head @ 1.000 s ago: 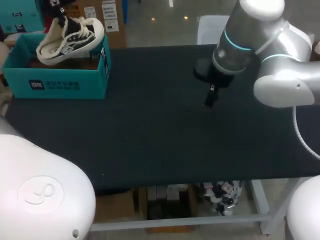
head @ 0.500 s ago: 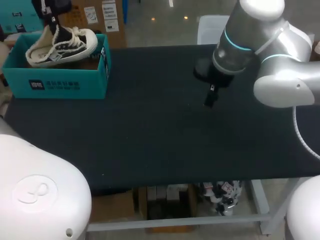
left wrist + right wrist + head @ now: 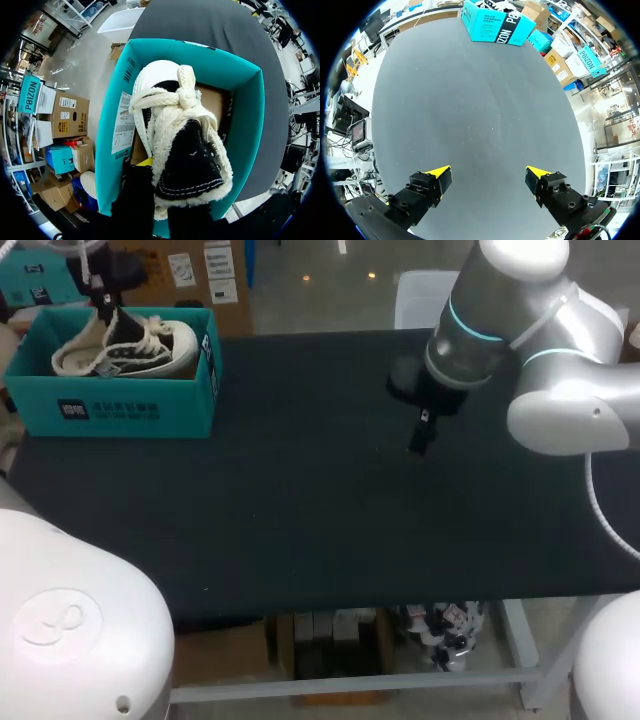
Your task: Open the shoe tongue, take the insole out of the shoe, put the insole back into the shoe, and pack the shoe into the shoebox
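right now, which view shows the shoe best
The left wrist view: the shoe fills it, laces and fleecy collar clear, inside the shoebox. The head view shows it small. The right wrist view shows the shoebox far off, the shoe hardly.

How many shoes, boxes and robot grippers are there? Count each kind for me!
Shoes: 1, the shoe sitting in the box.
Boxes: 1 on the table, the teal shoebox.
Grippers: 2, the left gripper at the shoe's tongue and the right gripper over the bare table.
Total: 4, not counting the boxes in the background
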You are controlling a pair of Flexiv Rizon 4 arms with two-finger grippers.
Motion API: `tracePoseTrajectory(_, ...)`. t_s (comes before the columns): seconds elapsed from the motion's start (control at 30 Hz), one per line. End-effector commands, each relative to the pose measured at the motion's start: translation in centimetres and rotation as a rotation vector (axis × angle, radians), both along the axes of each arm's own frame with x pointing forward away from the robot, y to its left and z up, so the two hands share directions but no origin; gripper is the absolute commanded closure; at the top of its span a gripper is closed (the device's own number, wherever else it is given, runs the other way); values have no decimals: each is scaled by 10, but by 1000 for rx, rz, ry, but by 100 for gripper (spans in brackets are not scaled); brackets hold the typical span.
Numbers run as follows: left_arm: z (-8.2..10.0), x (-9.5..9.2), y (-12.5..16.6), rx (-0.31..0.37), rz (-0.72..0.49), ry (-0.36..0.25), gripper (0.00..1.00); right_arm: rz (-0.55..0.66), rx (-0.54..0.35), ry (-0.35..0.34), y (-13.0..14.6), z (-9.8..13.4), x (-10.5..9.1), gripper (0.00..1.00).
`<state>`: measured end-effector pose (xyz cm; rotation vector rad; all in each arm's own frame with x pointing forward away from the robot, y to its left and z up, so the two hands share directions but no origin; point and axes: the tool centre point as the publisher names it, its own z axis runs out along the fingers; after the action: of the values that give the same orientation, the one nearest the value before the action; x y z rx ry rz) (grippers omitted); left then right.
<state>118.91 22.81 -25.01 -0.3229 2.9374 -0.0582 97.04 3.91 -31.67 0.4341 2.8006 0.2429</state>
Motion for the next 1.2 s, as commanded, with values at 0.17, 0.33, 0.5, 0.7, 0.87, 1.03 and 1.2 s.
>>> tracePoseTrajectory(0.17,-30,5,-4,18,-23,37,100,-1,-3,1,0,0,0,0)
tracePoseTrajectory(0.33,-36,4,-5,32,9,38,0,-1,-3,1,0,0,0,0)
tracePoseTrajectory(0.5,-30,-1,-8,27,29,26,0,-1,-3,1,0,0,0,0)
tracePoseTrajectory(0.7,9,-12,-25,-15,35,-37,0,-1,-3,1,0,0,0,0)
tracePoseTrajectory(0.87,42,-24,-52,-14,-9,-85,0,-1,-3,1,0,0,0,0)
tracePoseTrajectory(1.03,70,-38,-84,-9,-64,-89,0,-1,-3,1,0,0,0,0)
tracePoseTrajectory(1.2,85,-49,-112,0,-109,-103,0,-1,-3,1,0,0,0,0)
